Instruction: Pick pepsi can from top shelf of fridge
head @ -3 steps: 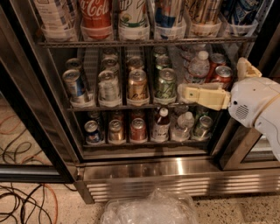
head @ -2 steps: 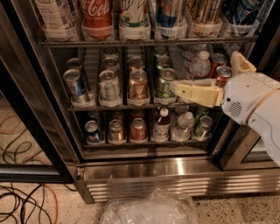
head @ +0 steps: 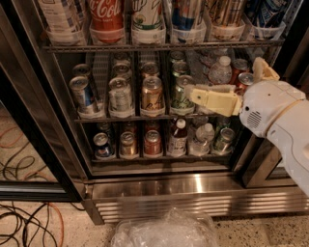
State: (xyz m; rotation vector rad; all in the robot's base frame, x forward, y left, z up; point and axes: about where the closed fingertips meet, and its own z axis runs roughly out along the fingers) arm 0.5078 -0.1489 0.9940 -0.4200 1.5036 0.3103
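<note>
The fridge point(head: 159, 185) stands open with several wire racks of cans and bottles. The top shelf point(head: 159, 47) runs along the upper edge of the view, with a row of translucent lane cups. The pepsi can point(head: 264, 10), dark blue with white marks, stands in the far right cup; its top is cut off by the frame. My gripper point(head: 208, 99), cream-coloured, reaches in from the right at the height of the middle rack, below the top shelf. It is in front of a green can point(head: 179, 91) and holds nothing that I can see.
On the top shelf stand a red Coca-Cola can point(head: 106, 14), a white can point(head: 147, 14), a blue-and-silver can point(head: 186, 13) and a gold-tan can point(head: 227, 12). Water bottles point(head: 221, 70) stand on the middle rack. Cables point(head: 29, 222) and a crumpled plastic bag point(head: 166, 231) lie on the floor.
My gripper has moved a little to the left, further across the front of the middle rack. The cans have not moved.
</note>
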